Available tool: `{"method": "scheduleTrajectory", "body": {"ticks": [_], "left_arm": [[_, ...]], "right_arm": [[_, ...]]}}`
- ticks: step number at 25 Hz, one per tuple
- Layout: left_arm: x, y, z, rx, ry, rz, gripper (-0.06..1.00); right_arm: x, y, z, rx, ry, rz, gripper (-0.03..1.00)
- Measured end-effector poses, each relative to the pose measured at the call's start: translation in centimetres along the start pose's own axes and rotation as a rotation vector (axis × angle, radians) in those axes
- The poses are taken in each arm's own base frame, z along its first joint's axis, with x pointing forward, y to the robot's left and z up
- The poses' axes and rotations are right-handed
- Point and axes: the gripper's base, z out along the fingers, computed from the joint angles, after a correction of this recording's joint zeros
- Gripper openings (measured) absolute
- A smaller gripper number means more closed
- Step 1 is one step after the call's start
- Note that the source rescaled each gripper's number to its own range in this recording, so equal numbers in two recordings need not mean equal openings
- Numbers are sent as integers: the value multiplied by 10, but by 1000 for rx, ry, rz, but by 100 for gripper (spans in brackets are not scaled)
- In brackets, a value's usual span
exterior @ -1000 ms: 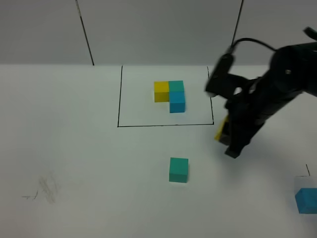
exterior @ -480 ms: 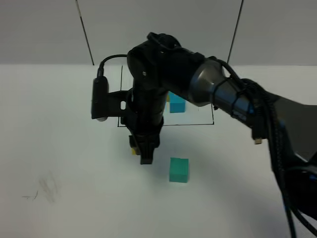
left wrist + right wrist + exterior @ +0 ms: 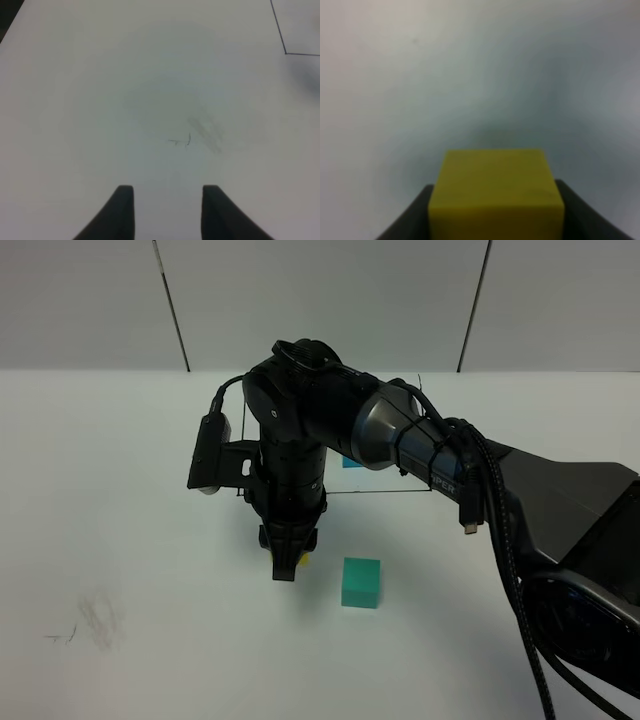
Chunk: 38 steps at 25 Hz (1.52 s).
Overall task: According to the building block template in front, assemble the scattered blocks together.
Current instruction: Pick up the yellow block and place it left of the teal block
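Observation:
My right gripper (image 3: 287, 565) points down at the table just left of the teal-green cube (image 3: 361, 582), shut on the yellow cube (image 3: 301, 560); only a sliver of yellow shows there. The right wrist view fills with that yellow cube (image 3: 496, 197) between the dark fingers (image 3: 412, 220), close over the white table. The arm covers most of the building block template; a bit of its sky-blue cube (image 3: 352, 461) and the black frame line (image 3: 400, 491) show. The loose sky-blue block is hidden. My left gripper (image 3: 167, 200) hovers over bare table, holding nothing.
Faint pencil scuffs (image 3: 90, 625) mark the table at front left, also under the left gripper as scuffs (image 3: 200, 132). A corner of the black frame (image 3: 286, 52) shows in the left wrist view. The right arm's bulk (image 3: 560, 510) spans the table's right side.
The right arm swung from the right of the frame across to the left of the teal-green cube, carrying the yellow cube, and came lower over the table.

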Motion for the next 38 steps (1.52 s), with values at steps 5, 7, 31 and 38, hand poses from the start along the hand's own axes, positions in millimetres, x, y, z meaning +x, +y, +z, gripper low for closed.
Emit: {"method": "scheduleTrajectory", "body": {"ticks": [5,7,31,38], "left_arm": [[0,0,0,0,0,0,0],[0,0,0,0,0,0,0],[0,0,0,0,-1,-4,0],[0,0,0,0,-1,-4,0]], "right_arm": [[8,7,14,-40,48,14,20],[12,9,13,-45,62,12,20],[31,5,24,-102,70,34,20],[31,7,29,-102,48,38,20]]}}
